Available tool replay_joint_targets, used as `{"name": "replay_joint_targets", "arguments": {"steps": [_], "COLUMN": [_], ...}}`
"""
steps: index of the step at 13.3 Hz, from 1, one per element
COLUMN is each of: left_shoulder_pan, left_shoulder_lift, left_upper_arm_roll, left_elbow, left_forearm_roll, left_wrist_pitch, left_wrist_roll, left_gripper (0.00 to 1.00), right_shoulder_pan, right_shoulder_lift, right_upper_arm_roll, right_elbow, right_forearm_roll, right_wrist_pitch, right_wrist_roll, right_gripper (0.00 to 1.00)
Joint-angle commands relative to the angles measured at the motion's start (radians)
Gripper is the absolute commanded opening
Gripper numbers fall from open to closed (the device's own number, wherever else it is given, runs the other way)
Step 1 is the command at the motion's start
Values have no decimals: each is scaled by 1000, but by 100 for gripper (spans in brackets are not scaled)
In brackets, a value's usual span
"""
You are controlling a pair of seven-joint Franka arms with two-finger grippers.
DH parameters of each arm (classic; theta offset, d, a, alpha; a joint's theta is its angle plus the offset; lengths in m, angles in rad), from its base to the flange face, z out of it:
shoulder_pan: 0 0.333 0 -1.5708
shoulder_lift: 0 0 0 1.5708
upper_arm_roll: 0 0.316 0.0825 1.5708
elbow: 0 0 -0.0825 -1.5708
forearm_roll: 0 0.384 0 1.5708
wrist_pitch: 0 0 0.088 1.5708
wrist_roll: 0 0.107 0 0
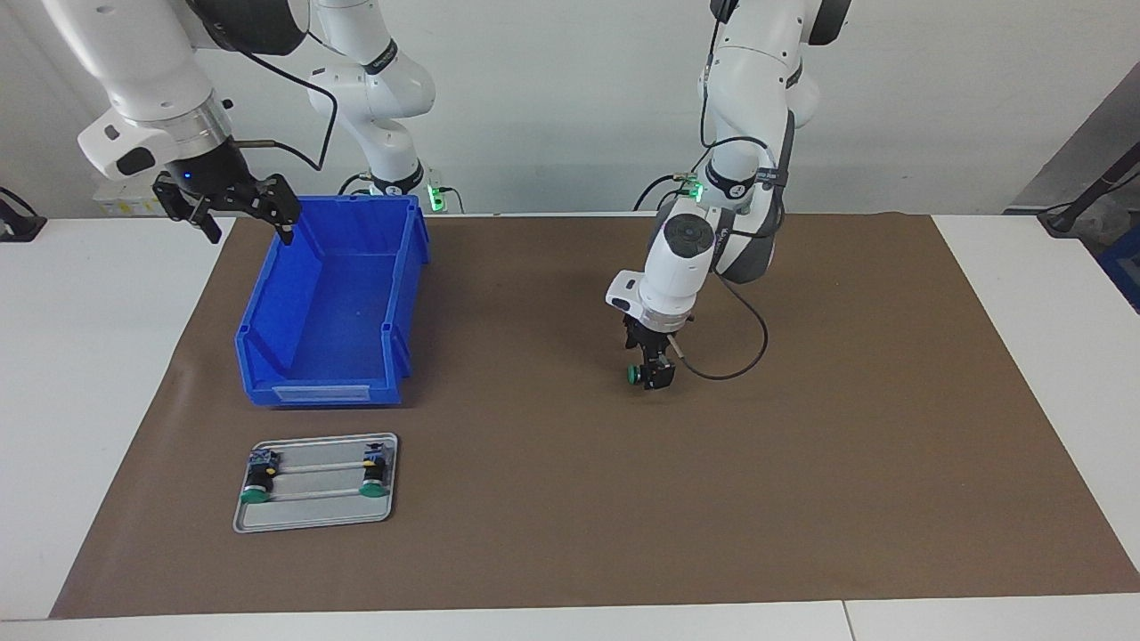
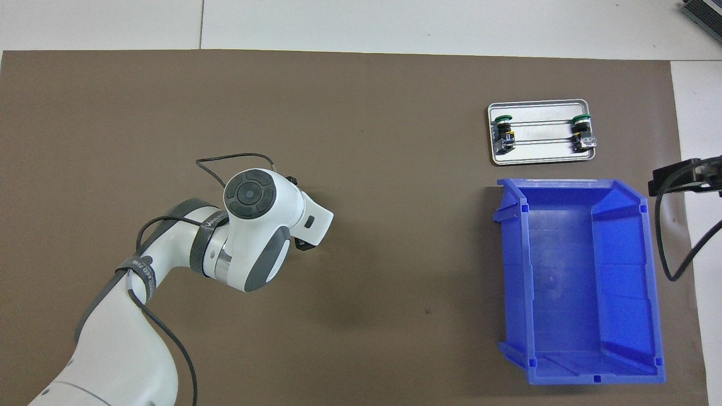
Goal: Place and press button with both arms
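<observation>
The button (image 1: 634, 374) lies on its side in the middle of the brown mat, its green cap pointing toward the right arm's end. My left gripper (image 1: 656, 378) points straight down over it with its jaws open, fingertips low at the button's black body. I cannot tell whether they touch it. In the overhead view the left wrist (image 2: 265, 225) hides the button. My right gripper (image 1: 249, 233) hangs open and empty, high over the blue bin's end farthest from the robots. It shows at the overhead view's edge (image 2: 671, 177).
A blue bin (image 1: 405, 267) stands open at the right arm's end of the mat (image 1: 802, 499). A small metal tray (image 1: 312, 521), farther from the robots than the bin, holds two more buttons (image 1: 258, 485) (image 1: 374, 476).
</observation>
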Motion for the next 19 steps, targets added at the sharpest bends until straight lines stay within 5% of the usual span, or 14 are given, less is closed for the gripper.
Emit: {"name": "replay_joint_targets", "arguments": {"steps": [1, 7, 10, 12, 13, 16, 19], "left_shoulder_pan": [-27, -29, -29, -30, -30, -29, -25], "left_shoulder_lift": [21, 21, 21, 21, 21, 21, 21], "left_upper_arm_roll": [17, 18, 18, 18, 20, 18, 18], "left_elbow": [13, 12, 10, 10, 12, 12, 15], "left_forearm_roll": [13, 14, 13, 14, 23, 97, 97], "left_wrist_pitch": [38, 38, 38, 39, 39, 42, 42], "left_wrist_roll": [1, -2, -4, -9, -7, -10, -10], "left_gripper": [98, 91, 80, 68, 52, 29, 11], "right_shoulder_pan": [-17, -16, -16, -17, -17, -20, -19], "right_shoulder_lift": [-34, -30, -31, -34, -36, -38, -38], "right_upper_arm_roll": [22, 23, 31, 34, 34, 34, 34], "right_elbow": [-40, -32, -40, -45, -48, -43, -43], "right_forearm_roll": [35, 25, 2, 0, 0, 19, 19], "right_wrist_pitch": [15, -7, -7, -7, -7, -4, -5], "right_wrist_roll": [30, 50, 49, 49, 50, 53, 50], "right_gripper": [100, 100, 100, 100, 100, 100, 100]}}
